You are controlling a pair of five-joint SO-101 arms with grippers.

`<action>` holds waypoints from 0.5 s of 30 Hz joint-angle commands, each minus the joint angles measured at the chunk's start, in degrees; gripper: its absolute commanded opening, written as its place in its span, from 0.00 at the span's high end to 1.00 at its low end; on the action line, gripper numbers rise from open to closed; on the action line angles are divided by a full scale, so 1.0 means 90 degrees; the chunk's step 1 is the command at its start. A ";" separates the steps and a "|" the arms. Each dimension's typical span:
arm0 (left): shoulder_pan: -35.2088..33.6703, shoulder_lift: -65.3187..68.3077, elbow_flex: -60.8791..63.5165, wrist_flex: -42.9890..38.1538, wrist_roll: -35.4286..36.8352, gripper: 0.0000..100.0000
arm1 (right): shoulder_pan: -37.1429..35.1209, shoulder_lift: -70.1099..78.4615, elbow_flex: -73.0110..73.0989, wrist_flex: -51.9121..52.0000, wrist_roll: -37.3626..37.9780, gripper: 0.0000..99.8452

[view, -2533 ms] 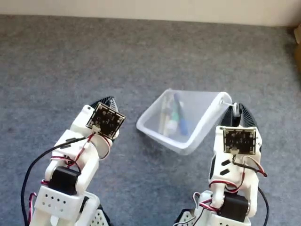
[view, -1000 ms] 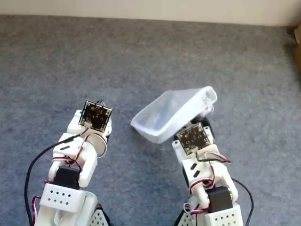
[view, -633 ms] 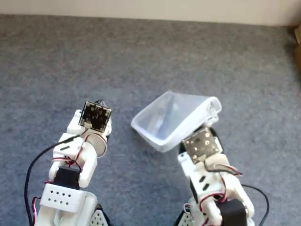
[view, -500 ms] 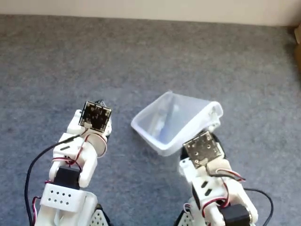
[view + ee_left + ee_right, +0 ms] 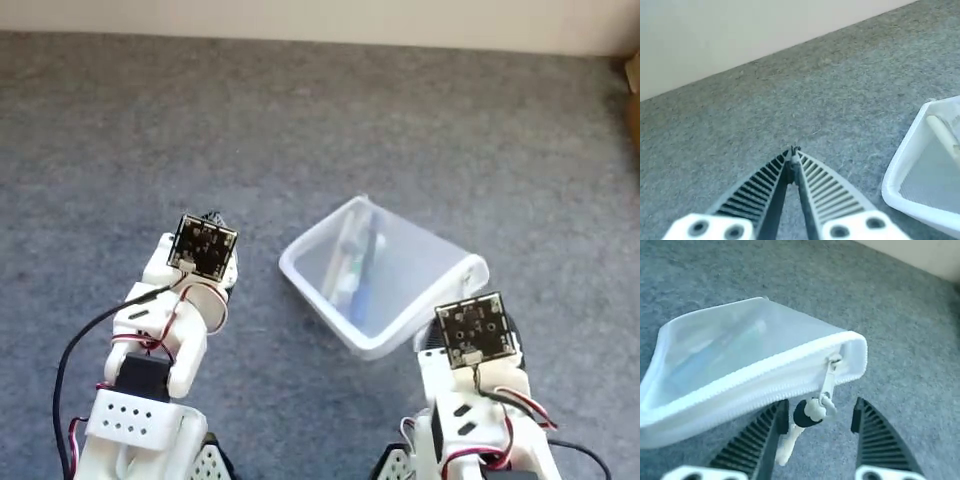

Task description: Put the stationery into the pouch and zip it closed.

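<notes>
A translucent white pouch [image 5: 385, 285] lies on the grey carpet with pens and other stationery [image 5: 355, 262] showing inside it. In the right wrist view the pouch [image 5: 740, 367] has its zipper teeth running along the near edge, looking joined, with the slider [image 5: 832, 361] at the corner. The black-and-white pull tab [image 5: 810, 415] dangles between the fingers of my open right gripper [image 5: 820, 402], which are not closed on it. My right arm [image 5: 475, 335] sits just behind the pouch's near corner. My left gripper [image 5: 792, 150] is shut on nothing, hovering over carpet left of the pouch [image 5: 925, 165].
Grey carpet [image 5: 150, 130] covers the whole work area, with a pale wall [image 5: 300, 15] along the far edge. A brown object [image 5: 633, 90] shows at the far right edge.
My right arm has drawn back toward its base. The pouch, tilted up a second ago, has come down flat and turned. The left arm pulled back slightly early on, then stayed still.
</notes>
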 commanded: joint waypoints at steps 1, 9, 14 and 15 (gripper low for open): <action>-0.0122 -0.0112 -0.0103 -0.0147 0.0039 1.00 | 0.0063 -0.0024 -0.0425 0.0220 0.0068 0.80; -0.0357 -0.0112 -0.0103 -0.0147 0.0039 1.00 | 0.0063 -0.0034 -0.1372 0.0913 0.0068 0.80; -0.0581 -0.0112 -0.0103 -0.0147 0.0039 1.00 | 0.0063 -0.0034 -0.1617 0.0943 0.0068 0.80; -0.0640 -0.0112 -0.0103 -0.0147 0.0039 1.00 | 0.0063 -0.0034 -0.1597 0.0933 0.0068 0.80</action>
